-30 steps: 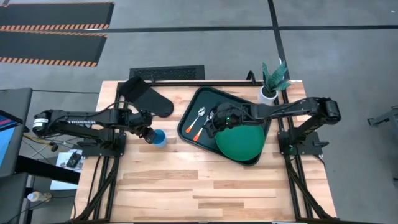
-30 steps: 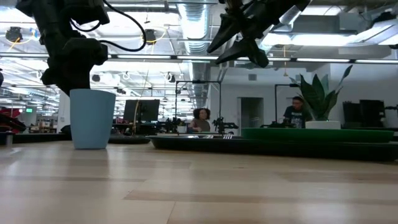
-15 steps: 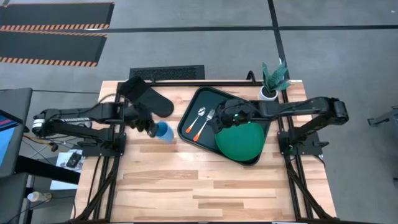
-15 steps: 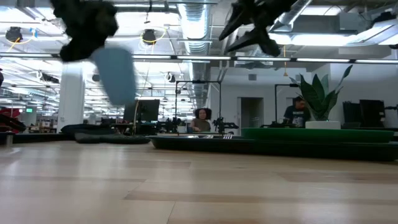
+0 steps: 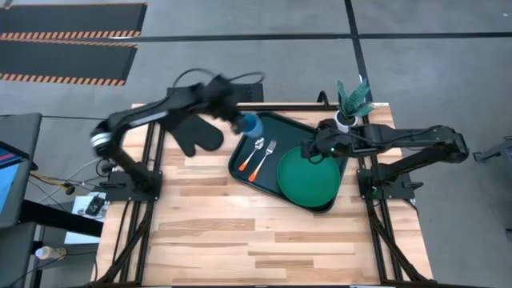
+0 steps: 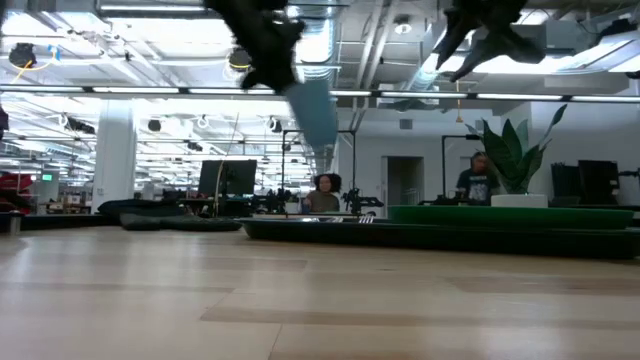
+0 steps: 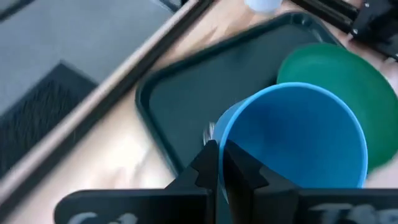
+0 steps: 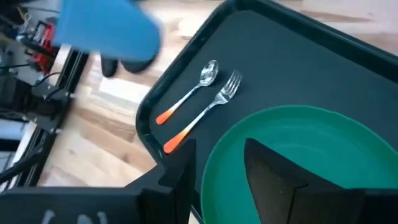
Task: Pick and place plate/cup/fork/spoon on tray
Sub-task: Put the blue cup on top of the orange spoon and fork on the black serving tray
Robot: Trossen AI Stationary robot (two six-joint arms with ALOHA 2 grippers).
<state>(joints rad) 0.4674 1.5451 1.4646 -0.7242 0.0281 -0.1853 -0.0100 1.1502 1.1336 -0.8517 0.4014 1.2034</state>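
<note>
From above, the left claw [image 5: 240, 120] carries the cup [image 5: 250, 125] over the tray's [image 5: 298, 128] far-left corner; the low view shows it lifted well clear of the counter [image 6: 300, 300] and tilted. The left wrist view shows the fingers pinching the cup's rim. The right claw [image 5: 310, 149] hovers partly open above the plate [image 5: 308, 178]; its wrist view shows the spoon [image 8: 189, 96] and fork [image 8: 205, 113] lying side by side on the tray.

Open-plan lab: monitors [image 6: 226, 178], exposed ductwork [image 6: 320, 25]
</note>
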